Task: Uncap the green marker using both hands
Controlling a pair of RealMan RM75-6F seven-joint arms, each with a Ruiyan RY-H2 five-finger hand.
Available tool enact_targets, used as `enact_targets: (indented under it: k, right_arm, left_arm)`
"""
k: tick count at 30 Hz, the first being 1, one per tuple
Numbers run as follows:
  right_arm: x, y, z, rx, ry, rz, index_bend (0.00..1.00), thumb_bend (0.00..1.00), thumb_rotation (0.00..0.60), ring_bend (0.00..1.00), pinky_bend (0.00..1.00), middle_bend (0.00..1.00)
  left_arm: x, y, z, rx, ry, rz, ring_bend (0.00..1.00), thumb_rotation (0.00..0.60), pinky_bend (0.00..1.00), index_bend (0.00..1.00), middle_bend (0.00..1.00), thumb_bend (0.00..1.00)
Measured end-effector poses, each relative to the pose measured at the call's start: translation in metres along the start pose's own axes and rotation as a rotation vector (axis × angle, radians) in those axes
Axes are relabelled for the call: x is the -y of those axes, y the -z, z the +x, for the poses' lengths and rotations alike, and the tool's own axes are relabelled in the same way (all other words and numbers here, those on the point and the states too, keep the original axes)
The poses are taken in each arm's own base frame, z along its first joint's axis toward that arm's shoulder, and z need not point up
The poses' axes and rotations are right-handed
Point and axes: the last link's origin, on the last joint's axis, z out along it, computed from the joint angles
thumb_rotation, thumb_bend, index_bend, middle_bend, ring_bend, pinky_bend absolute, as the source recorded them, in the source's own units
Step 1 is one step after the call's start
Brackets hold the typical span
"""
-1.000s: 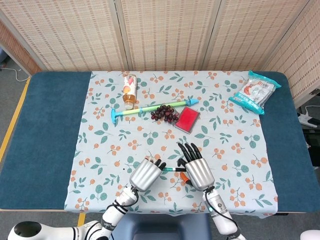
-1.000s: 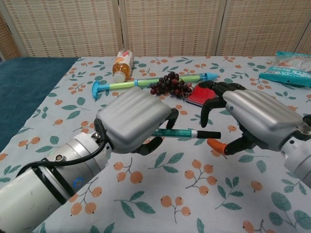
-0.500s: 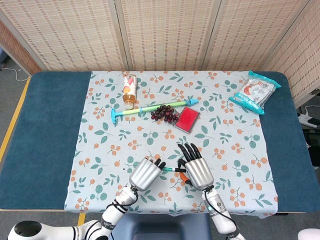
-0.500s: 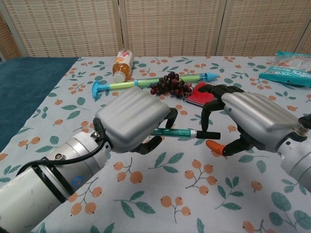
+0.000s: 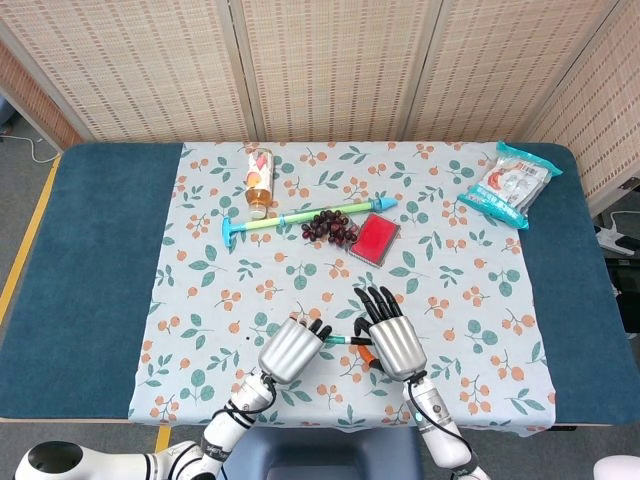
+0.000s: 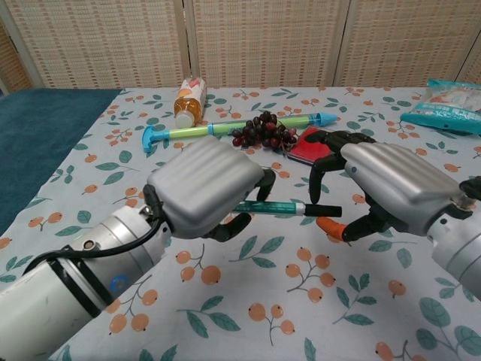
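Note:
The green marker is held level above the table near the front edge, its black cap pointing to the right. My left hand grips the green barrel, fingers curled around it; in the head view the left hand hides part of the marker. My right hand hovers over the cap end with fingers spread and curved down around it, the orange-tipped thumb just under the cap. The fingers are not closed on the cap. In the head view the right hand sits beside the left.
Farther back on the floral cloth lie a juice bottle, a long green and blue water-gun tube, a bunch of dark grapes and a red card. A snack bag lies at the far right.
My right hand has barely moved, still over the marker's cap, its thumb still just under the cap. The left hand and marker stay still.

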Motion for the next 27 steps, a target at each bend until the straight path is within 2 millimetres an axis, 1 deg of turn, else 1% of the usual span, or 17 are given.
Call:
enact_targets:
  k: [13,18,24,27]
  right_arm:
    - [0.0004,0.0011,0.0014,0.001,-0.005,0.002,0.53,0.21,0.600,0.00,0.00,0.05]
    - [0.0020,0.0010,0.0010,0.003,-0.011,0.003,0.57,0.21,0.600,0.00,0.00,0.07]
    - [0.0034,0.0006,0.0015,-0.012,-0.019,0.006,0.64,0.23,0.600,0.00,0.00,0.13]
    - [0.0039,0.0001,0.0010,-0.022,-0.021,0.005,0.70,0.26,0.600,0.00,0.00,0.20]
  left_arm:
    - [-0.0018,0.0010,0.0009,0.000,0.002,-0.003,0.83,0.600,1.00,0.91,1.00,0.51]
    - [-0.0023,0.0016,0.0010,0.002,0.003,-0.004,0.83,0.600,1.00,0.91,1.00,0.51]
    - [-0.0023,0.0017,0.0000,0.011,0.009,-0.001,0.83,0.600,1.00,0.91,1.00,0.52]
    - [-0.0026,0.0020,-0.0002,0.015,0.014,0.000,0.83,0.600,1.00,0.91,1.00,0.52]
